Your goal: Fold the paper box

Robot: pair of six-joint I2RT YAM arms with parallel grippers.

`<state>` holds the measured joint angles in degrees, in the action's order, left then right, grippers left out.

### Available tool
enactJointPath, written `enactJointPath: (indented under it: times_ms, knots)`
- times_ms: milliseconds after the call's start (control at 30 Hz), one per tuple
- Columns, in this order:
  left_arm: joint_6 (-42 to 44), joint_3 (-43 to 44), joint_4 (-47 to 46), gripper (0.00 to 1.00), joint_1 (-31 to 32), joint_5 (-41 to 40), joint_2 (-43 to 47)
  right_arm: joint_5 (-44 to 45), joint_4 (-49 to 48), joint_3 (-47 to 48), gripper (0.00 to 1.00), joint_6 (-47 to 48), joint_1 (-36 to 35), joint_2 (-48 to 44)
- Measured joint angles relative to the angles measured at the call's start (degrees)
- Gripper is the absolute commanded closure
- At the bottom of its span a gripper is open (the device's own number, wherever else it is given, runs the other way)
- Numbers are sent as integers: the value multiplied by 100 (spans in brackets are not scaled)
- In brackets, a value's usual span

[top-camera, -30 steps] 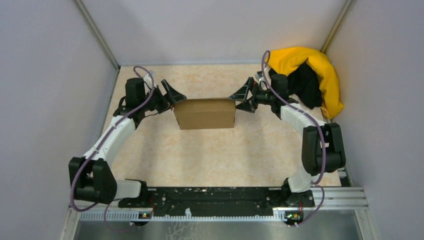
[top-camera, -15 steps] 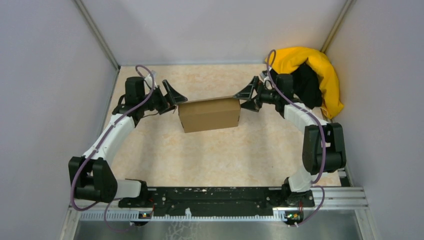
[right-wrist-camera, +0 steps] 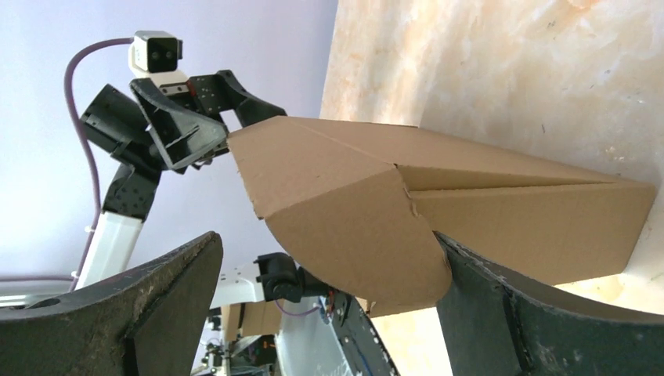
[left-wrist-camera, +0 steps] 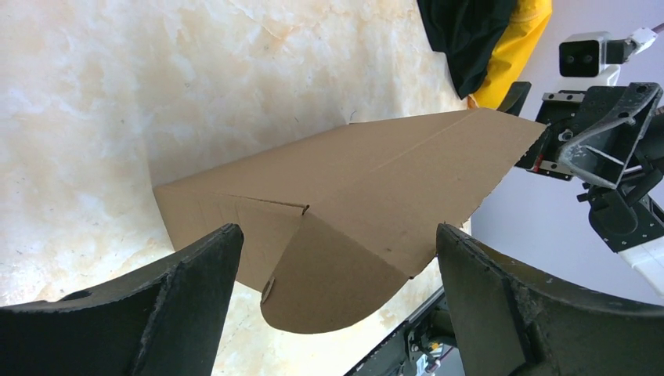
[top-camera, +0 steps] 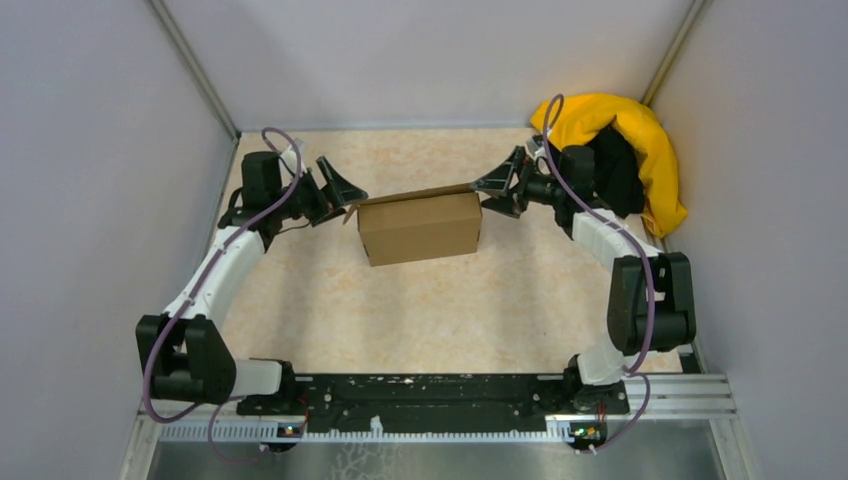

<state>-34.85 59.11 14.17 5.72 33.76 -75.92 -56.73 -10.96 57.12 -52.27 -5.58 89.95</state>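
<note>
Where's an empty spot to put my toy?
Biggest bare patch: table between the paper box and the base rail. A thinner strip runs behind the box. Crowded: the box's ends, by the left gripper and right gripper, and the cloth heap corner.

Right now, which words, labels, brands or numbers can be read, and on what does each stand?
None.
The folded brown cardboard box is plain on every visible face.
The yellow-and-black cloth heap shows no print.
The black base rail bears pale specks, too small to read.

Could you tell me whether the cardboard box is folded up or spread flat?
Folded up: the box stands as a rectangular block on the table, though a rounded end flap sticks out untucked.
</note>
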Motion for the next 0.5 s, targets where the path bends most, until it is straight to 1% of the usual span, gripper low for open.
enactJointPath:
  times_ms: [167, 233, 333, 500]
  knots:
    - [0, 0, -4, 1, -68, 20, 15, -42, -671, -227, 1, -579, 39, -107]
    - [0, 0, -4, 1, -103, 33, 28, -39, -796, -238, 1, -726, 52, -107]
    - [9, 0, -4, 1, -151, 33, 66, -24, -737, -238, 1, -734, 63, -175]
    - [22, 0, -24, 1, -243, 33, 179, 37, -391, -238, 1, -483, 168, -382]
